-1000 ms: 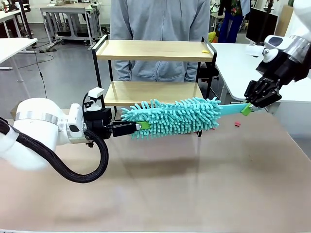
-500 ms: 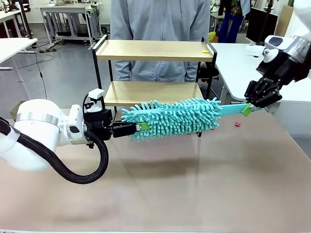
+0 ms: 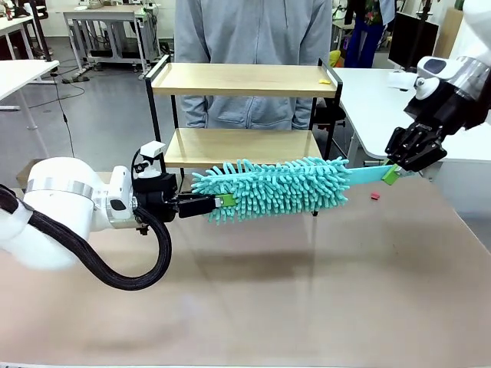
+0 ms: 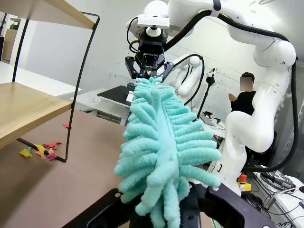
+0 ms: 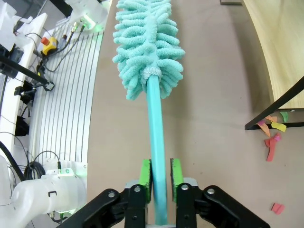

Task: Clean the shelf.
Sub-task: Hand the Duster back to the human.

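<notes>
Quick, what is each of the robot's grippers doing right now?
Left gripper: shut on the fluffy end of the teal duster.
Right gripper: open, fingers either side of the duster's handle.

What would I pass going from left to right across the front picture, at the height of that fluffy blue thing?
Left gripper clamped on the duster's tip → teal duster, hanging in front of the shelf → its flat handle → right gripper, jaws just parted around the handle's end.
</notes>
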